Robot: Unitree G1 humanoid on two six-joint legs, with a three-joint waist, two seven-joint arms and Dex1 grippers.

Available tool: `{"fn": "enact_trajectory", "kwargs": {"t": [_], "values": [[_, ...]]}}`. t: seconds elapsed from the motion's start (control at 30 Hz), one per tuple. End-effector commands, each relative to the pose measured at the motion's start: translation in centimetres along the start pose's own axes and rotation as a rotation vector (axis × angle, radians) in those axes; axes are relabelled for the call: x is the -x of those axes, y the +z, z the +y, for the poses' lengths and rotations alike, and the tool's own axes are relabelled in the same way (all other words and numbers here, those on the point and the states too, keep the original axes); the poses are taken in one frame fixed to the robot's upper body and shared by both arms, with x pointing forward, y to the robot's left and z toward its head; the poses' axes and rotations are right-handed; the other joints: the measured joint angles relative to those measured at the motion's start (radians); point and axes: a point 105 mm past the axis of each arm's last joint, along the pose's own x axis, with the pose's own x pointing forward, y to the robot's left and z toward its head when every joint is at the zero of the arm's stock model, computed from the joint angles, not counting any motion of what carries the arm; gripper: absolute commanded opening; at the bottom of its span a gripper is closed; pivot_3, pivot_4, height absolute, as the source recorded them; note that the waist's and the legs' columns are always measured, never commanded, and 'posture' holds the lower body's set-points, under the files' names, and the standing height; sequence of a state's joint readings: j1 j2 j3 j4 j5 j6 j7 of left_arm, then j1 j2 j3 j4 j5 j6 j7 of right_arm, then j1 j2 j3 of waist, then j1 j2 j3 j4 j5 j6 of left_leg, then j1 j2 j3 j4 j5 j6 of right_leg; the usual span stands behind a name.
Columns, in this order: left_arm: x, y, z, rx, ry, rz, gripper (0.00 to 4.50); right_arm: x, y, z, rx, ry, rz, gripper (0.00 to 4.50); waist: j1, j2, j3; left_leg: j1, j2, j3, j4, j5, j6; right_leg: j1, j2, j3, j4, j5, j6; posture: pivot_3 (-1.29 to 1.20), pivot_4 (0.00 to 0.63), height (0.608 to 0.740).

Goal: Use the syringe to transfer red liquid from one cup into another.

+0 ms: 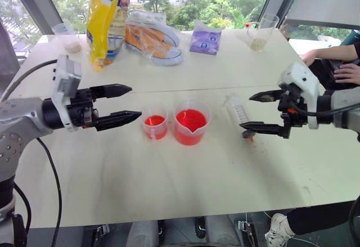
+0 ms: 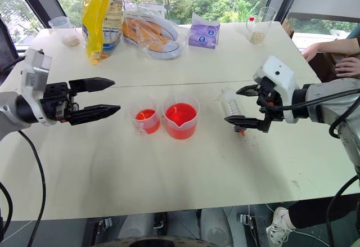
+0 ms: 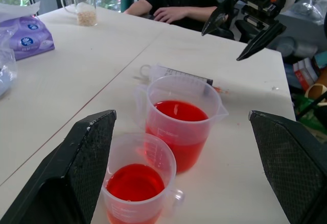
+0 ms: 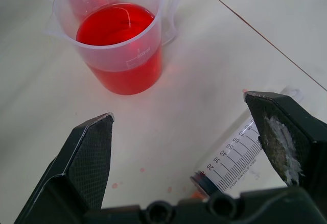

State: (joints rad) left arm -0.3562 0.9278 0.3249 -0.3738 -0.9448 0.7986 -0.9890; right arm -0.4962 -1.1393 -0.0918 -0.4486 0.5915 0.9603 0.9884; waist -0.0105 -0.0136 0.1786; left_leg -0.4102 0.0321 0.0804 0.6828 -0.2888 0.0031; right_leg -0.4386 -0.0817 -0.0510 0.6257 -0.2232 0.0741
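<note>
Red liquid fills the beaker; nothing is drawn yet. At its three o'clock the syringe lies ungrasped, under the right gripper, wide open and empty like the left gripper.

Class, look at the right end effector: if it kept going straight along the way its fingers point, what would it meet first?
Most likely the syringe lying on the table, just ahead between the open fingers of the right end effector. The wide beaker stands farther on; depth is hard to judge.
</note>
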Motion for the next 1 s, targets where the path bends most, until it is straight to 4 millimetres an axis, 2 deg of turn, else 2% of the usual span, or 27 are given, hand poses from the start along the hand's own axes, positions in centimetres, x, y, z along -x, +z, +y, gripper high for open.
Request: {"fn": "enact_trajectory", "kwargs": {"t": [0.03, 0.6, 0.7, 0.83, 1.0], "values": [[-0.2, 0.7, -0.3, -0.042, -0.012, -0.013, 4.29, 0.2, 0.5, 0.0, 0.033, -0.010, -0.011, 4.47, 0.000, 0.000, 0.000, 0.000, 0.000, 0.000, 0.000, 0.000, 0.000, 0.000, 0.000, 0.000, 0.000, 0.000, 0.000, 0.00, 0.150, 0.740], [-0.7, 0.8, -0.5, -0.028, -0.032, -0.039, 4.29, 0.0, -0.5, -0.5, -0.029, -0.038, 0.032, 4.47, 0.000, 0.000, 0.000, 0.001, 0.000, 0.000, 0.001, 0.000, 0.000, 0.000, 0.000, 0.000, 0.002, 0.000, 0.001, 0.00, 0.150, 0.740], [-0.9, 0.8, -0.5, -0.028, -0.035, -0.041, 4.29, -0.3, -2.5, -1.8, -0.117, -0.083, 0.132, 4.47, 0.000, 0.000, 0.000, 0.001, 0.000, 0.000, 0.001, 0.000, 0.000, 0.000, 0.000, 0.000, 0.002, 0.000, 0.000, 0.00, 0.150, 0.740], [-1.2, 0.6, -0.5, -0.034, -0.041, -0.041, 4.29, -2.1, -3.2, -3.9, -0.255, -0.144, 0.212, 4.47, -0.006, 0.000, 0.000, 0.002, 0.000, 0.001, 0.001, 0.000, 0.000, 0.000, 0.000, 0.001, 0.003, 0.000, 0.000, 0.00, 0.150, 0.740], [-1.6, 0.6, -0.5, -0.042, -0.044, -0.044, 4.29, -4.8, -3.4, -5.4, -0.406, -0.166, 0.285, 4.47, -0.004, 0.000, 0.000, 0.002, -0.001, 0.001, 0.001, 0.000, 0.000, -0.001, 0.002, 0.002, 0.004, 0.001, 0.000, 0.00, 0.150, 0.740]]}}
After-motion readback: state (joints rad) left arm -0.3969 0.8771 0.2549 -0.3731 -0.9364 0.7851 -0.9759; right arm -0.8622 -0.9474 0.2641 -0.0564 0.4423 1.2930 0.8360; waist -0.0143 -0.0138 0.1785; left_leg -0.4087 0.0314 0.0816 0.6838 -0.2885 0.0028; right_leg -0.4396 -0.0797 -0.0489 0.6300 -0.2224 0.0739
